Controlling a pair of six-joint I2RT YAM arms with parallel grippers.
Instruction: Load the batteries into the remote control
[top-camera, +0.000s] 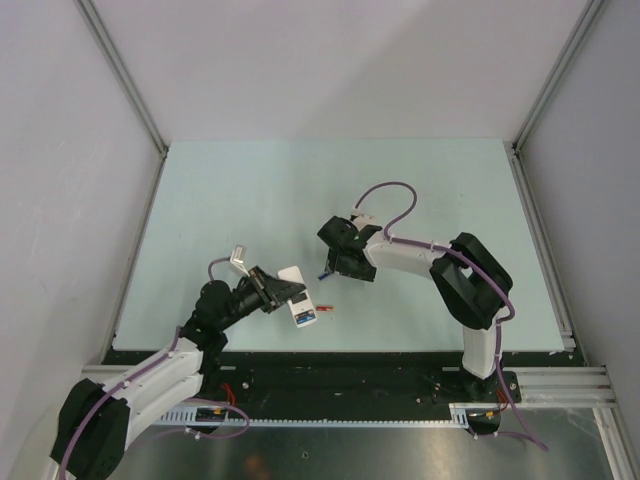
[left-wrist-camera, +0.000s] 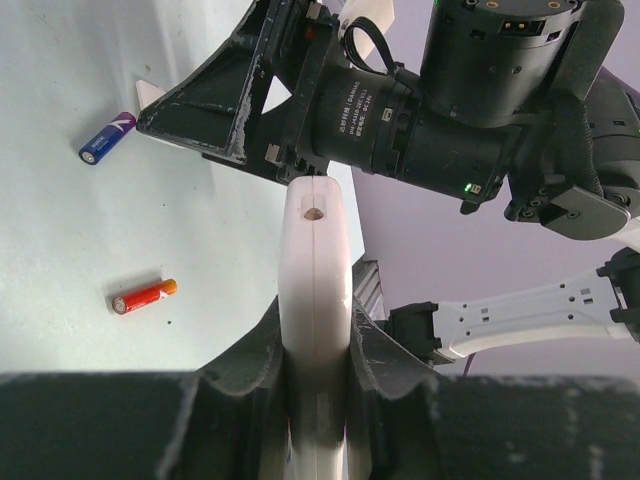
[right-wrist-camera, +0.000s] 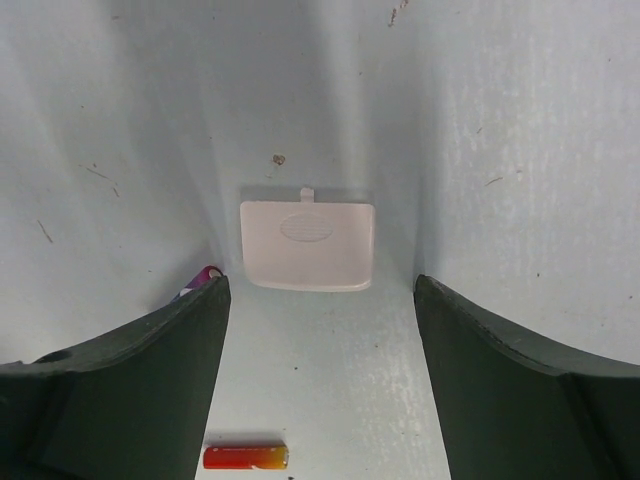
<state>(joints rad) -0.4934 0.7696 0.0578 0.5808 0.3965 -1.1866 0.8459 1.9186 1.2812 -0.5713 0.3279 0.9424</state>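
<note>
Left end effector (left-wrist-camera: 315, 375) is seen clamped on the remote control (left-wrist-camera: 315, 270), which is held edge-on between the two dark fingers (left-wrist-camera: 240, 385). A small round hole is visible in the white edge turned toward the left wrist camera. The remote control is held clear of the pale bench (top-camera: 250, 190).

Just beyond the remote control's far end, the right end effector (right-wrist-camera: 320, 292) is held low over the bench with its fingers spread wide apart, gripping nothing. Framed in the gap between them, a white battery cover (right-wrist-camera: 307, 245) is seen lying flat on the bench, with a small tab on its far edge and an oval ribbed patch.

A red battery (right-wrist-camera: 245, 457) with an orange-yellow end is laid on the bench near the cover. A dark blue-purple battery (left-wrist-camera: 107, 138) is laid apart from the red one, close beside one finger of the right end effector. Whether any battery is seated in the remote control cannot be told.
</note>
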